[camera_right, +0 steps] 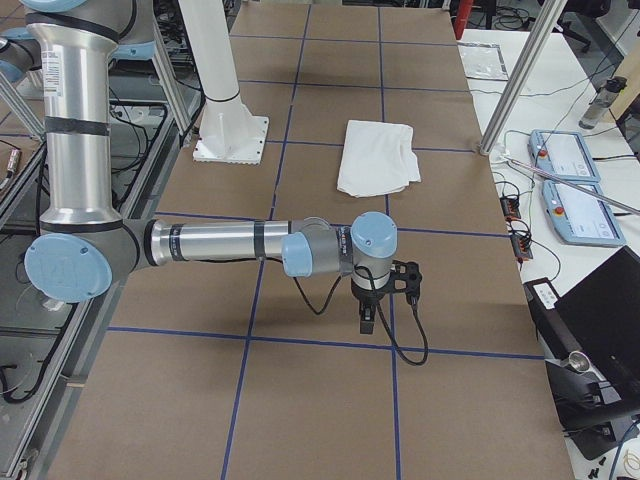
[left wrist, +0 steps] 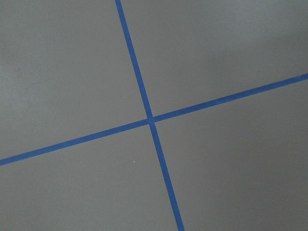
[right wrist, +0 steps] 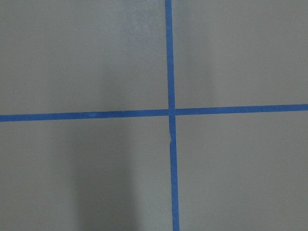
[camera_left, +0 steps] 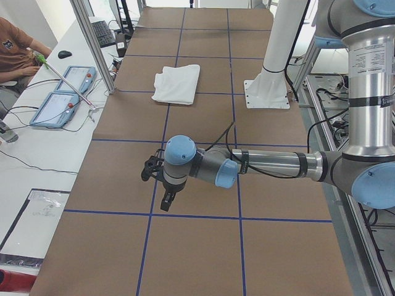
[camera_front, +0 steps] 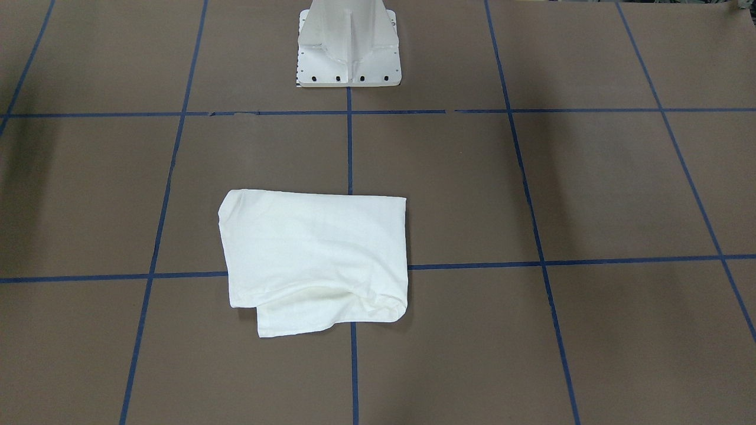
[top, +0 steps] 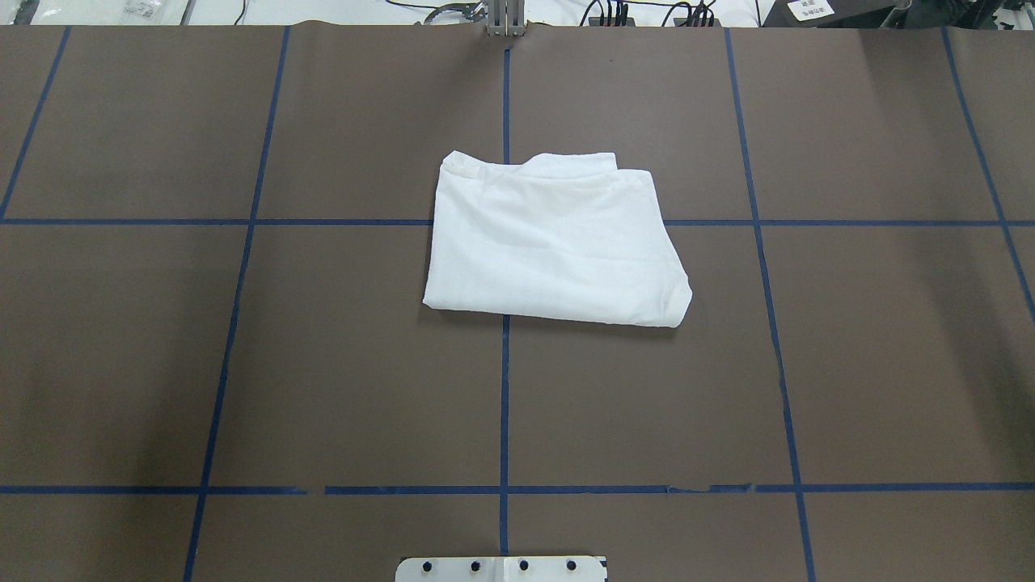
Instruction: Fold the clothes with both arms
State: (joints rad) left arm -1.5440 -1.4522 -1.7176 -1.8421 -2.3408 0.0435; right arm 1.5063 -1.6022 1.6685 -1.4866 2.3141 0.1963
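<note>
The white T-shirt [top: 554,242] lies folded into a compact rectangle at the middle of the brown table; it also shows in the front view [camera_front: 313,260], the left view [camera_left: 176,83] and the right view [camera_right: 377,157]. No printed text or collar shows. My left gripper [camera_left: 166,200] hangs over the table far from the shirt, seen only in the left side view. My right gripper [camera_right: 367,318] hangs likewise, seen only in the right side view. I cannot tell whether either is open or shut. Neither touches the shirt. Both wrist views show only bare table.
Blue tape lines [top: 504,388] grid the brown table [top: 323,364]. The white pedestal base [camera_front: 348,50] stands at the robot's edge. Side benches hold teach pendants [camera_left: 62,95], cables and a laptop [camera_right: 610,310]. A person [camera_left: 15,49] sits beyond the left bench.
</note>
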